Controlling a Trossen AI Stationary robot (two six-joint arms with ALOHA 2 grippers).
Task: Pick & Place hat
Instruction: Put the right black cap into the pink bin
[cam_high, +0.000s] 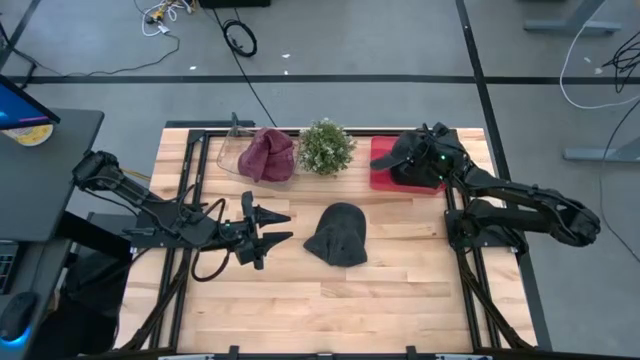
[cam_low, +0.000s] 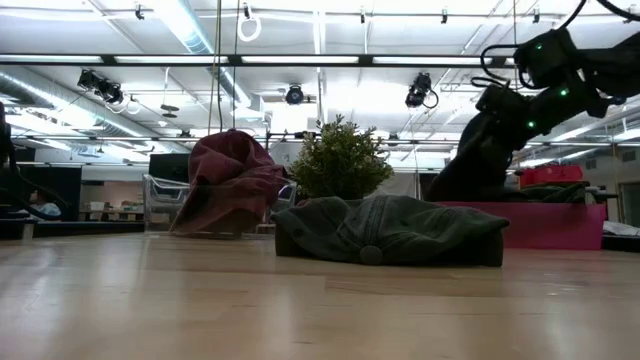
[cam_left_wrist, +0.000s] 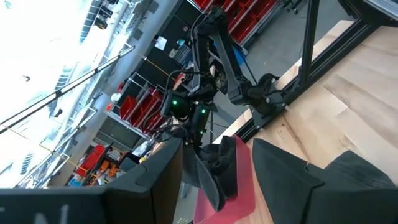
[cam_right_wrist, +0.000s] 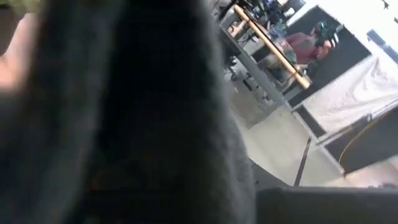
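Gripping a limp black fabric hat (cam_high: 408, 158), the right gripper (cam_high: 425, 160) hangs over the flat red rectangular tray (cam_high: 381, 165) at the table's far right; its fingers are clamped on the soft cloth, which droops down toward the tray. That arm bends back from its base in a folded elbow. On the pale wooden plank table (cam_high: 330, 300), a second hat, a dark grey cloth baseball cap, lies slumped and flattened at the centre. Behind it stands a bushy small green plant (cam_high: 326, 146), and beside that a crumpled maroon cloth hat (cam_high: 268, 154) fills a clear plastic container (cam_high: 230, 156). Resting low at the table's left, the left gripper (cam_high: 276, 227) points toward the grey hat with its fingers spread apart.
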